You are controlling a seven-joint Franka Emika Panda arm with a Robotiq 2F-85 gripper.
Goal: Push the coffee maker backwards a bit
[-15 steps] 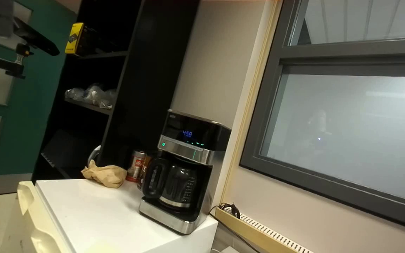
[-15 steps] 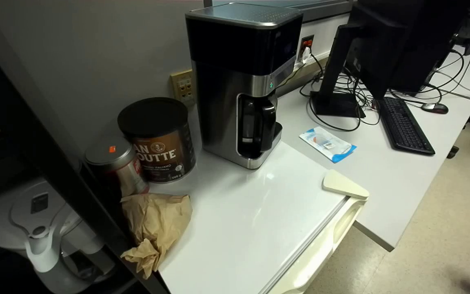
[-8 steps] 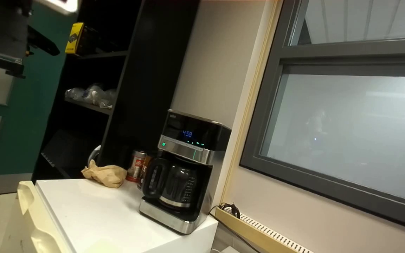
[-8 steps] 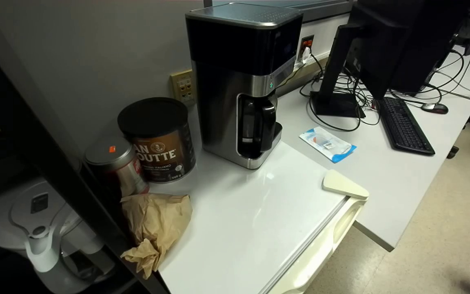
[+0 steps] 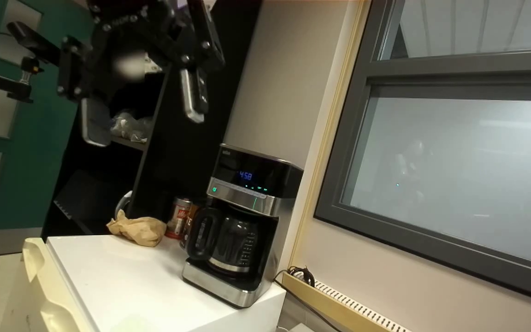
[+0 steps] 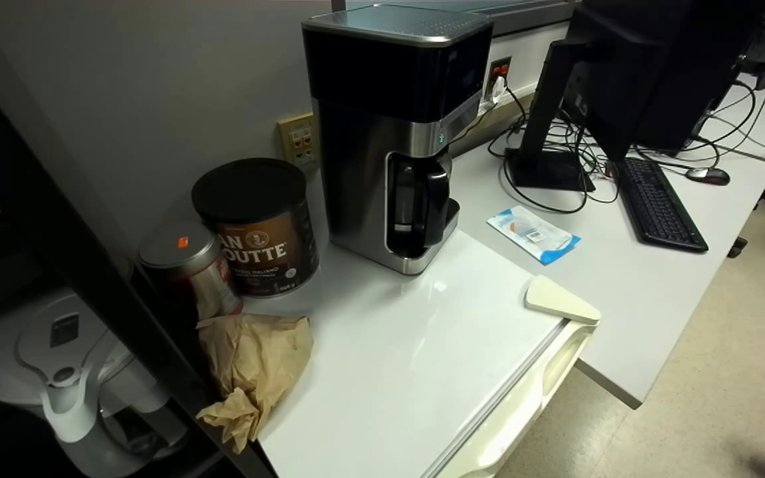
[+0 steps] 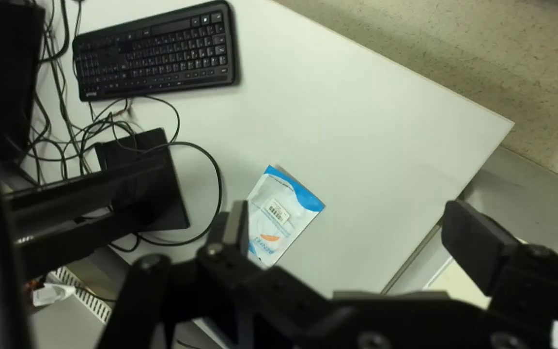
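The coffee maker (image 5: 288,182) is boxy, black and silver, with a lit blue display. It stands upright on a white cabinet top (image 5: 136,281); an exterior view also shows its side (image 6: 356,179), near the wall. Its dark glass carafe (image 5: 235,244) sits inside, handle outward. My gripper (image 5: 146,130) hangs in the air, up and to the left of the coffee maker in that exterior view, apart from it. Its jaws are wide apart with nothing between them. In the wrist view the gripper (image 7: 346,206) also shows open, and the coffee maker is out of view there.
A red-and-silver can (image 6: 190,272), a large brown coffee tin (image 6: 259,232) and a crumpled paper bag (image 6: 259,365) stand beside the coffee maker. A desk with a keyboard (image 7: 153,51), a monitor stand (image 7: 158,194), cables and a plastic packet (image 7: 284,213) adjoins. A black shelf (image 5: 191,115) rises behind.
The arm has come in from the upper left of an exterior view, and the open gripper now shows there. The coffee maker and the things around it have not moved.
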